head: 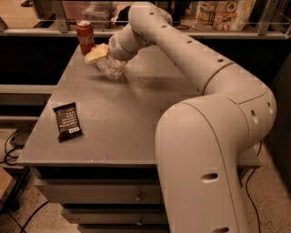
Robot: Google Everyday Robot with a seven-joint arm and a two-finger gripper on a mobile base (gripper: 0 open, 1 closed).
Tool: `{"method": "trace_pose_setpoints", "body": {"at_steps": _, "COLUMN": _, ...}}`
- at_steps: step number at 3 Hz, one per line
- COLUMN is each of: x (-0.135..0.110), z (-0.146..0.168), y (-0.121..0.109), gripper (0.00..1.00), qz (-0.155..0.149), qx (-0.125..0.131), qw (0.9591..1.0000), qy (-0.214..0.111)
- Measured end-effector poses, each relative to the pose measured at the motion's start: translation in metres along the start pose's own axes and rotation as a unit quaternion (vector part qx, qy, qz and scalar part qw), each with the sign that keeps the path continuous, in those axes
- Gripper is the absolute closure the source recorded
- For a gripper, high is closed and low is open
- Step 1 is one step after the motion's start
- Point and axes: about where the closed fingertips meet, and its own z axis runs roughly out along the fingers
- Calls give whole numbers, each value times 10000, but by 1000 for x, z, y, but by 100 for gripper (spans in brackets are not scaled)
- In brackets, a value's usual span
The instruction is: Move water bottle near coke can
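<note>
The water bottle [109,67], clear and crinkled, rests tilted between my open fingers on the far left part of the grey table [136,113]. The gripper is open around the bottle, and its pale yellowish fingers [95,53] cover the bottle's upper end, so cap and label are hidden. The coke can [85,37], red with a silver top, stands upright at the table's far left corner, a short way left of and behind the gripper. Bottle and can are apart.
A flat dark snack wrapper [68,120] lies near the table's front left edge. My arm [195,68] reaches across the right half of the table. Drawers [95,195] sit under the tabletop. A railing with packaged goods [223,13] runs behind the table.
</note>
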Motion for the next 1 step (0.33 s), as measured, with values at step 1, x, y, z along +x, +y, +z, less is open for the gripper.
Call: {"method": "trace_pose_setpoints", "body": {"at_steps": 1, "x": -3, "z": -3, "y": 4, "gripper": 0, "qz": 0, "qx": 0, "qw": 10000, "qy": 0}}
